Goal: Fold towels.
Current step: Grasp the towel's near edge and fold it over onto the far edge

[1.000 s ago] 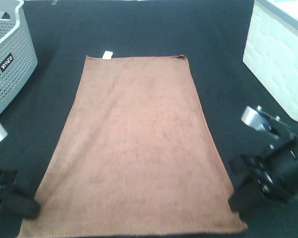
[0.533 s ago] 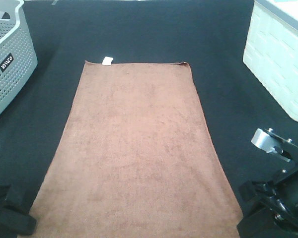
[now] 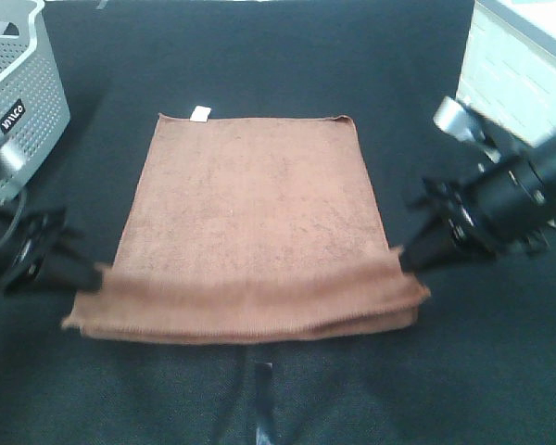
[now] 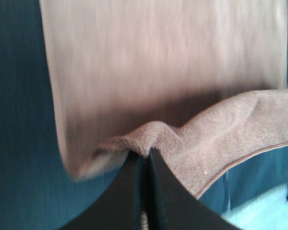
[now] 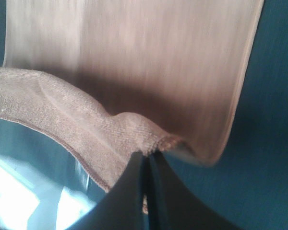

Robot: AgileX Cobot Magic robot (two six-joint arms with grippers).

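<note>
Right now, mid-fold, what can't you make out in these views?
1. Exterior high: the held edge of the towel, the left gripper and the right gripper are motion-blurred.
2. Exterior high: white tag, too small to read.
3. Exterior high: grey basket, cut by the frame edge; its wall hides the inside.
4. Wrist views: flat towel beyond each pinch, blurred.

— Item?
— One reddish-brown towel [image 3: 250,195], far part flat on the dark table [image 3: 398,74], white tag [image 3: 200,113] at the far short edge.
— Condition?
— Near end raised, doubled back over itself.
</note>
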